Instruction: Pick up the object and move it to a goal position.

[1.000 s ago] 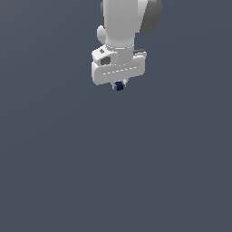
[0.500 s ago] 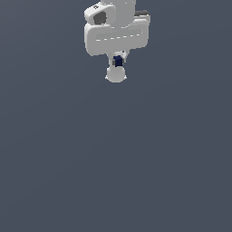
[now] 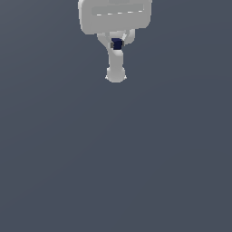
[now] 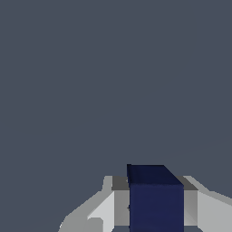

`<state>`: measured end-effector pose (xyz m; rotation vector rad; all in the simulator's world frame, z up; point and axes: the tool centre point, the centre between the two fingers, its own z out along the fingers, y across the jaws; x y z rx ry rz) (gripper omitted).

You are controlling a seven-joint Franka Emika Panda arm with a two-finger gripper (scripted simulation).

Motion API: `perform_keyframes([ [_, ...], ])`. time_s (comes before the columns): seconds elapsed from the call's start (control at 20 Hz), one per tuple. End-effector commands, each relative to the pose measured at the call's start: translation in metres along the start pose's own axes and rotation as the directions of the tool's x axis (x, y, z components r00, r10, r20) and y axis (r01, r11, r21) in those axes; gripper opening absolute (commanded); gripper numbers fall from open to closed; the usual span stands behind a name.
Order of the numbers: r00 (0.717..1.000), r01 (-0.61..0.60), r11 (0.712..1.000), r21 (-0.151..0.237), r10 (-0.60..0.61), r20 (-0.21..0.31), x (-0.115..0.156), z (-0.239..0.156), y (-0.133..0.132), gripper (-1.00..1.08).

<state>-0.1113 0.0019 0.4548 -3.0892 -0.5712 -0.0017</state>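
One arm, one small item, and a plain slate-grey backdrop [image 3: 116, 158] make up the whole scene. Item one: the white gripper [image 3: 117, 45], seen in the exterior view at the top of the frame, its broad pale body cut off by the upper edge, a faint dashed line running across its face. Below that body the two short fingers [image 3: 128, 38] reach down and close in on the load from either side. Item two: the object [image 3: 117, 44], a very small dark navy-blue cube, pinched between those fingers and held clear of any surface, with grey backdrop all round it. The gripper is clamped on it, the cube filling the narrow gap between the pads. Item three: a rounded white shape [image 3: 116, 68] hanging just below the cube in the exterior view, widening to a knob at its lower end; what part of the arm it is I cannot tell. From the wrist view the same cube [image 4: 156, 199] appears large and close, its top face a shade darker than its front, and the grey pads [image 4: 120, 204] sit flush against its two sides, with white finger bodies flaring outward beyond them. Everything past the cube in that view is uniform grey, featureless, with no edge or marking by which to place it.
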Motion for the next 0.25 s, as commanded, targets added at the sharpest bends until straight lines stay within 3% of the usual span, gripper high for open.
perform_keyframes([
  [0.0, 1.0, 0.0, 1.0, 0.0, 0.0, 0.001, -0.0003, -0.0061, 0.0003, -1.0],
  [0.2, 1.0, 0.0, 1.0, 0.0, 0.0, 0.001, 0.0001, -0.0084, 0.0007, -1.0],
])
